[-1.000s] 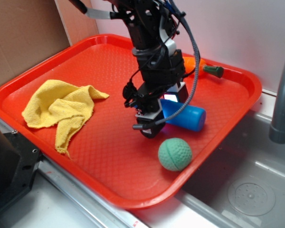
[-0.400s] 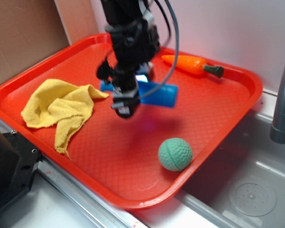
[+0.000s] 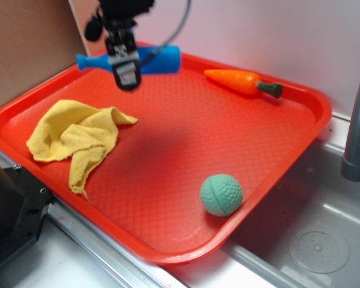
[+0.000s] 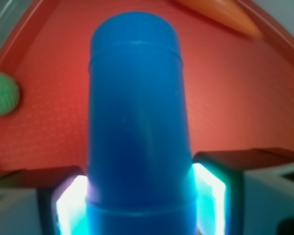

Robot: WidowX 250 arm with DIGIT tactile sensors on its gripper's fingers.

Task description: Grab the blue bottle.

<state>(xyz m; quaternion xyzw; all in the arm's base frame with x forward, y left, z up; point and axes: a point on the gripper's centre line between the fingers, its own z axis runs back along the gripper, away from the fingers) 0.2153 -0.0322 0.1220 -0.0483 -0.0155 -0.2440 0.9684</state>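
The blue bottle [image 3: 156,59] hangs lying sideways in the air above the far left part of the red tray [image 3: 300,138], neck pointing left. My gripper [image 3: 123,60] is shut on the blue bottle around its middle, well clear of the tray floor. In the wrist view the blue bottle [image 4: 137,122] fills the centre, with a glowing pad [image 4: 71,203] pressed against each side of it.
A yellow cloth [image 3: 75,139] lies crumpled on the tray's left side. An orange carrot [image 3: 243,82] rests along the far rim. A green ball [image 3: 221,194] sits near the front right edge. A grey sink [image 3: 318,240] and faucet post [image 3: 357,138] are at the right.
The gripper has lifted the blue bottle off the tray floor and carried it up and to the far left. The ball, carrot and cloth have stayed in place.
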